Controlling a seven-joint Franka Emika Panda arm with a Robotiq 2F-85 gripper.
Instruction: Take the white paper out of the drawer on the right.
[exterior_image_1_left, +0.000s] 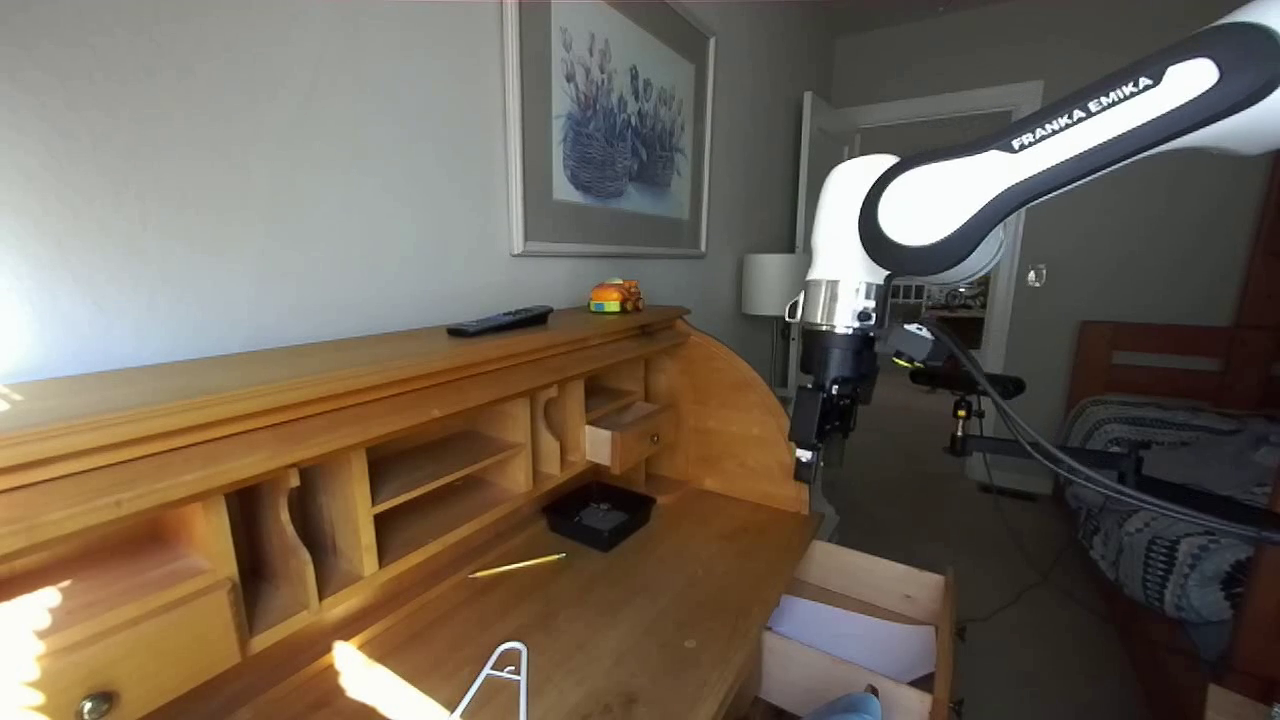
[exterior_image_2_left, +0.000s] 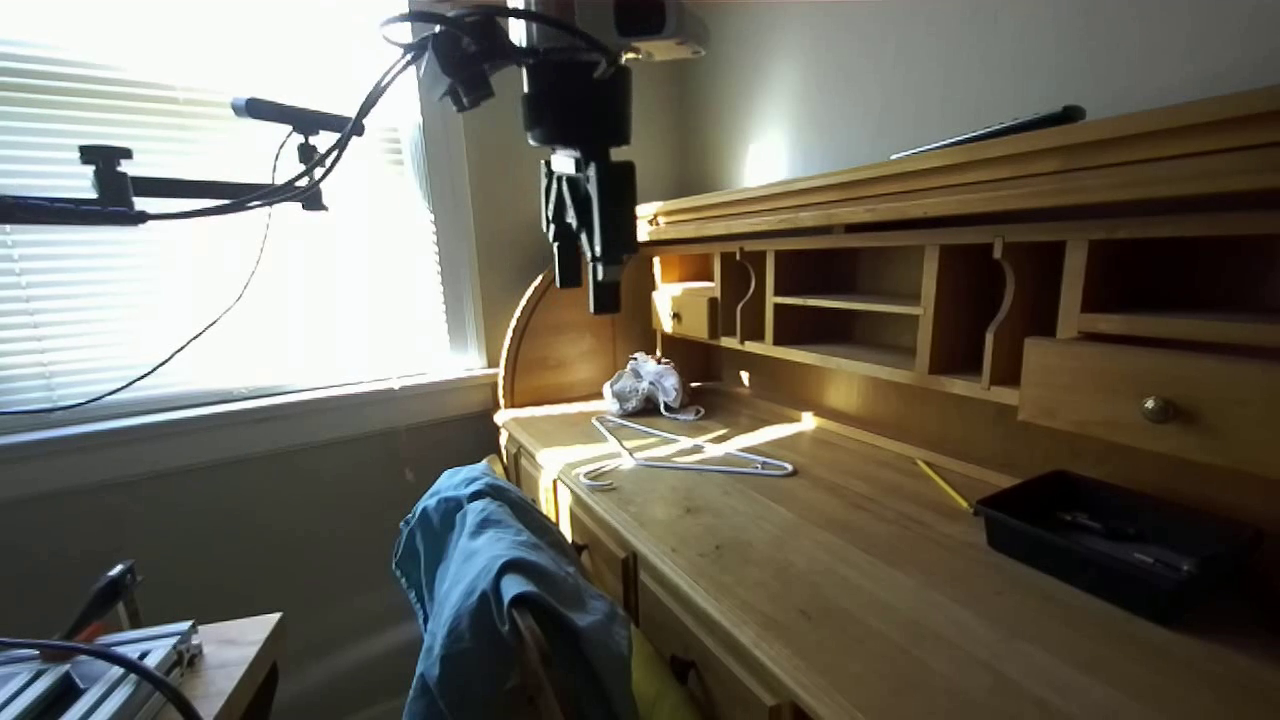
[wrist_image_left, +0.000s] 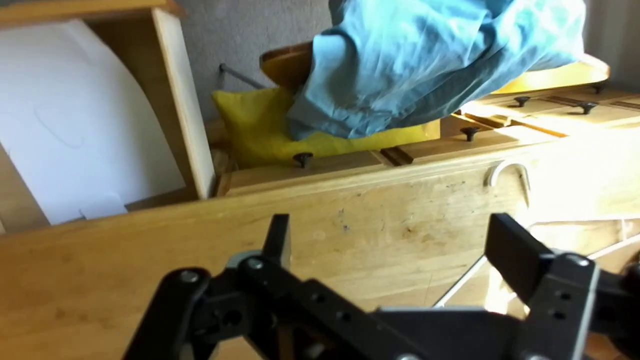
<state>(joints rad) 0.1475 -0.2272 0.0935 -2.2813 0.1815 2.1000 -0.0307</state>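
The white paper (exterior_image_1_left: 850, 637) lies inside the open pale-wood drawer (exterior_image_1_left: 868, 574), which is pulled out at the desk's right end. In the wrist view the paper (wrist_image_left: 85, 120) shows at the upper left, bent along the drawer (wrist_image_left: 183, 100), partly hidden by the desk edge. The drawer and paper are out of view in an exterior view that shows the desk's window end. My gripper (exterior_image_1_left: 806, 466) hangs pointing down, above the desk and apart from the paper. It also shows high in an exterior view (exterior_image_2_left: 587, 298). In the wrist view its fingers (wrist_image_left: 390, 217) are wide apart with nothing between them.
The desktop (exterior_image_1_left: 640, 620) bears a black tray (exterior_image_1_left: 599, 515), a pencil (exterior_image_1_left: 517, 566), a white wire hanger (exterior_image_2_left: 700, 464) and a whitish bag (exterior_image_2_left: 645, 385). A chair with blue cloth (exterior_image_2_left: 490, 580) and a yellow pillow (wrist_image_left: 260, 130) stands before the desk. A small cubbyhole drawer (exterior_image_1_left: 637, 437) sticks out.
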